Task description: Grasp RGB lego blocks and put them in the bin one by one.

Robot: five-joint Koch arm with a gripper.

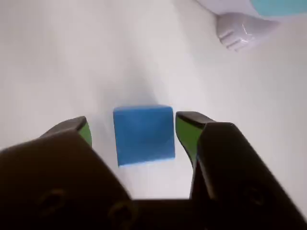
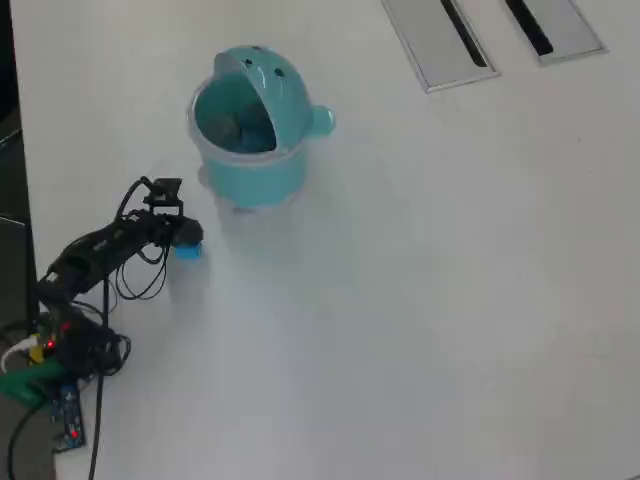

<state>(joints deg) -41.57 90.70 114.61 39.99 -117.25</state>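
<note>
A blue lego block [image 1: 144, 135] lies on the white table between my gripper's [image 1: 134, 122] two green-padded fingers. The gripper is open, with a clear gap on the block's left side and a narrow one on its right. In the overhead view the gripper [image 2: 183, 238] sits at the left of the table with the blue block [image 2: 188, 251] at its tip. The turquoise bin [image 2: 250, 160] stands just beyond it with its domed lid flipped open. In the wrist view only a corner of the bin [image 1: 280, 5] and a pale knob [image 1: 240, 28] show at the top right. No red or yellow-green block is in view.
Two grey slotted panels [image 2: 437, 40] [image 2: 555, 25] are set into the table at the far right in the overhead view. The arm's base with cables and a circuit board [image 2: 60, 400] sits at the table's left edge [image 2: 22, 200].
</note>
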